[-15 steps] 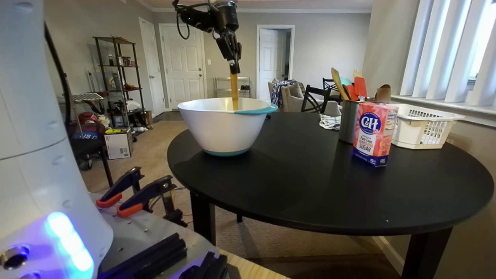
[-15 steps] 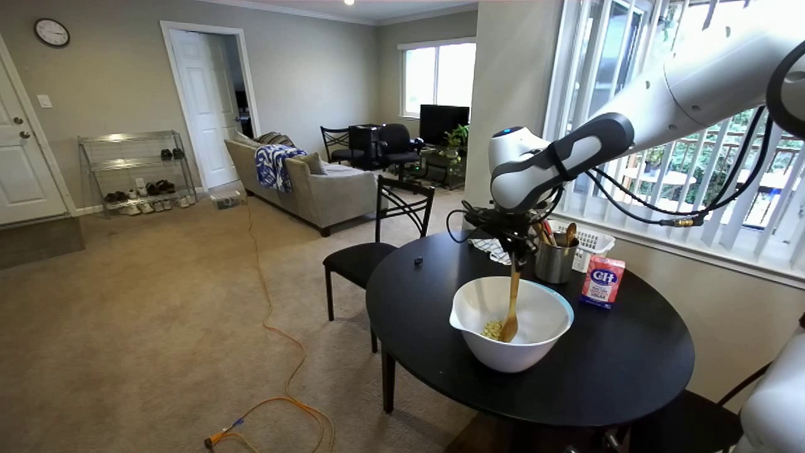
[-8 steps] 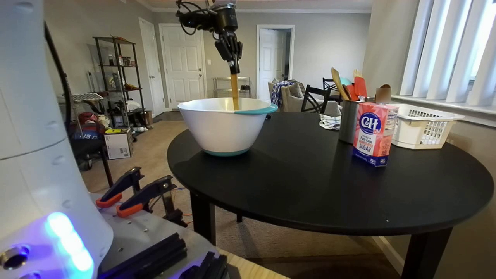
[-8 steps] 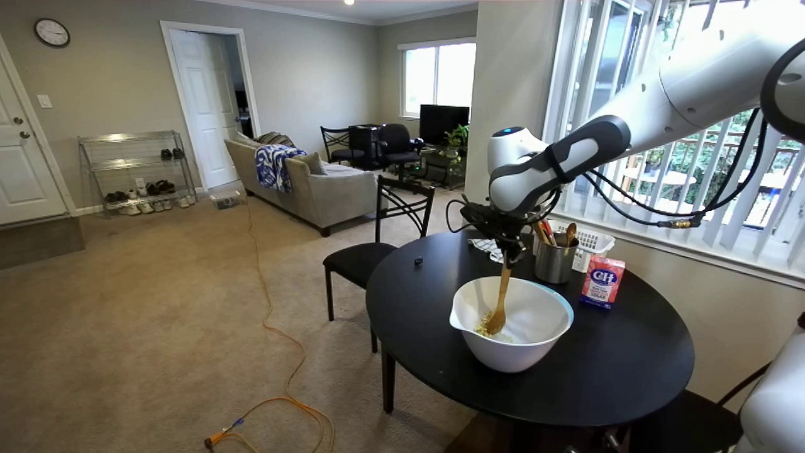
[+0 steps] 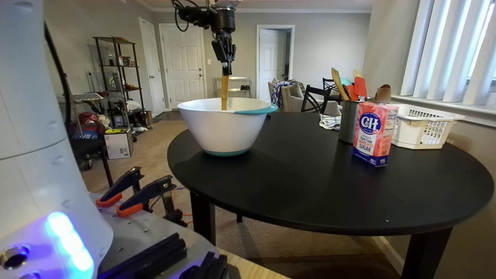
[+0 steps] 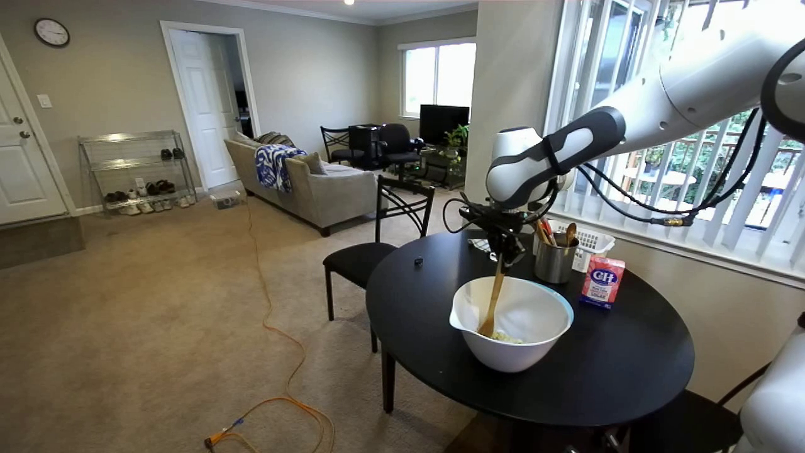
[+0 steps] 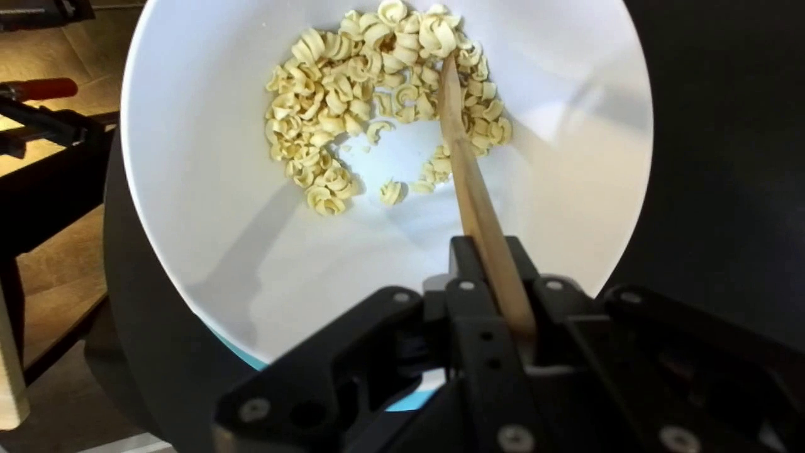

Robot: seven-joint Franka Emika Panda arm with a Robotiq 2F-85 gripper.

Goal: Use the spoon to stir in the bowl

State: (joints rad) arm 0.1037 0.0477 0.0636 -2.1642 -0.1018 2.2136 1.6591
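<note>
The white bowl (image 5: 226,128) with a teal rim edge and base stands upright on the black round table; it also shows in an exterior view (image 6: 510,360) and the wrist view (image 7: 188,157). My gripper (image 7: 490,251) is shut on the upper handle of the wooden spoon (image 7: 468,176), above the bowl; the gripper also shows in both exterior views (image 5: 226,71) (image 6: 503,257). The spoon (image 6: 494,296) leans slightly, its head down inside the bowl among pale curled pasta (image 7: 314,119). The pasta lies in a broken ring on the bowl's floor. The spoon's head is seen edge-on in the wrist view.
A pink sugar box (image 5: 374,133), a metal utensil holder (image 6: 556,259) and a white slatted basket (image 5: 420,128) stand on the table (image 5: 310,186). A cloth (image 5: 329,121) lies behind them. A black chair (image 6: 377,251) stands beside the table.
My gripper and the spoon have moved a little left in both exterior views, over the bowl. In an exterior view the pasta, before left of the spoon's head, now shows right of it. The bowl has not moved.
</note>
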